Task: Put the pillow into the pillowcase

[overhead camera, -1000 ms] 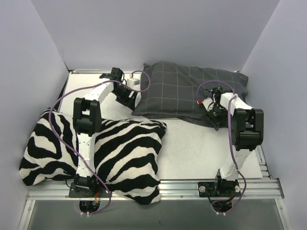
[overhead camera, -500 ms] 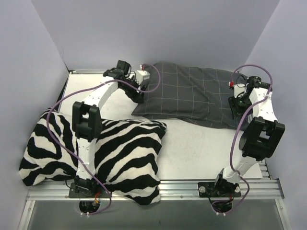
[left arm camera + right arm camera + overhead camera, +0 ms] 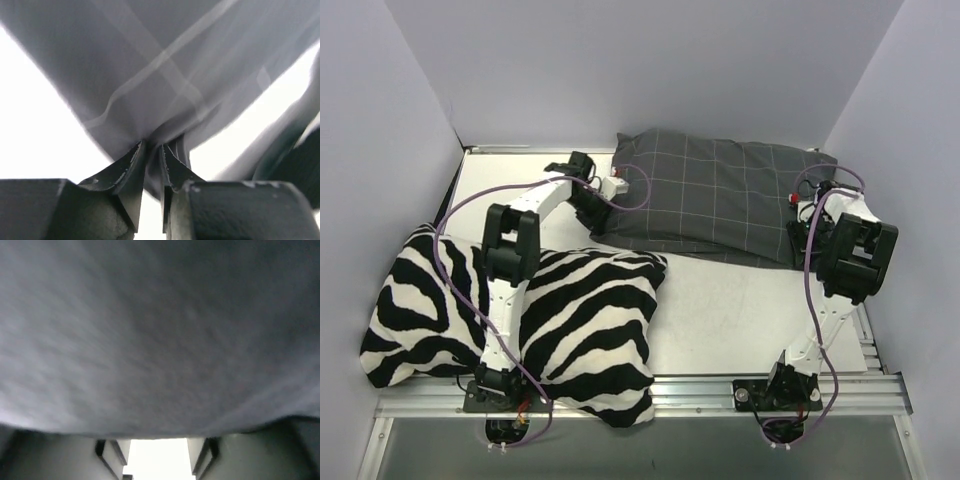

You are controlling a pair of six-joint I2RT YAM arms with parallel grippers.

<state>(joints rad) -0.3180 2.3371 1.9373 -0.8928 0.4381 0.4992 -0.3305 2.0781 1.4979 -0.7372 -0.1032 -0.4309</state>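
Top: left gripper [image 3: 592, 207] is now sitting on the pillowcase [image 3: 720, 195] left edge, and right gripper [image 3: 800, 232] is now parking at its right edge. The pillow is showing at the front left, not inside. Left wrist: jaws are nearly closed, pinching a fabric fold. Right wrist: cloth is hiding the fingertips, so I can't tell the grip.

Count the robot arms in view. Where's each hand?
2. The left arm's hand pinches the pillowcase at its left edge. The right arm's hand is at the right edge, its fingertips hidden by fabric.
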